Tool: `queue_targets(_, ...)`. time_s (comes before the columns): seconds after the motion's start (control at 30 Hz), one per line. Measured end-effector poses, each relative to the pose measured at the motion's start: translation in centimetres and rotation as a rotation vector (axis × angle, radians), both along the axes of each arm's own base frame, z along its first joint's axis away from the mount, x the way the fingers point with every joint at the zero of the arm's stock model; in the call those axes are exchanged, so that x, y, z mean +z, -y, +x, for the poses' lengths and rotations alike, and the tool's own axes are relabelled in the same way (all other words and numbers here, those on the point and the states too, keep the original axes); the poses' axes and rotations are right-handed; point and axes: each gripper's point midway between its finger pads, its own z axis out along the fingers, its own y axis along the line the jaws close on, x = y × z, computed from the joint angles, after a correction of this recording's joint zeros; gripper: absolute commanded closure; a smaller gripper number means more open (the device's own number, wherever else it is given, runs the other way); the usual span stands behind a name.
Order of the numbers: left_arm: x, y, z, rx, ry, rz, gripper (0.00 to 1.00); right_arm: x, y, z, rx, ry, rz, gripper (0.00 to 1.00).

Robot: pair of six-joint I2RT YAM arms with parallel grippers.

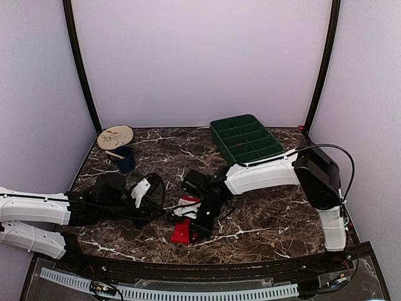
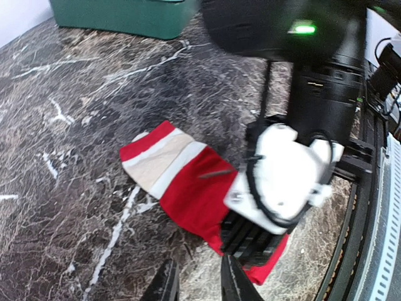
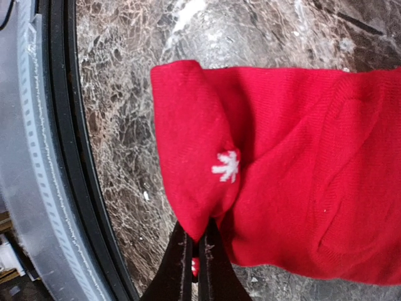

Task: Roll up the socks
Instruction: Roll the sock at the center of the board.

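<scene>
Red sock fold pinched in closed right claw; left claw part-open, empty, nearby.

Matt knitted red cloth socks on glossy veined marble-look table

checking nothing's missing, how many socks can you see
1: a red sock with striped cuff, front-centre on the table, one end pinched by the right gripper. A second may be hidden beneath it.
</scene>
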Motion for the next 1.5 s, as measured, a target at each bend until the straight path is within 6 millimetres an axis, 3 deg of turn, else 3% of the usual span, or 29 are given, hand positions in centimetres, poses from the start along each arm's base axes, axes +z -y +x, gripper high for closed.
queue_targets(0.33,0.2,1.9,-3.0,-0.114,0.07,0.035,0.74,-0.1,-0.1,-0.1,-0.019,-0.202,-0.009,1.0)
queue_targets(0.7,-2.2,5.1,-5.9,-0.27,0.069,0.149,0.66,-0.1,0.5,-0.4,-0.037,-0.314,-0.028,1.0)
queue_targets(0.9,-3.6,6.0,-6.5,-0.318,0.061,0.209,0.55,-0.1,0.7,-0.5,-0.04,-0.323,-0.035,1.0)
queue_targets(1.5,-6.4,6.2,-6.7,-0.407,0.042,0.352,0.56,0.0,0.8,-0.6,-0.027,-0.331,-0.025,1.0)
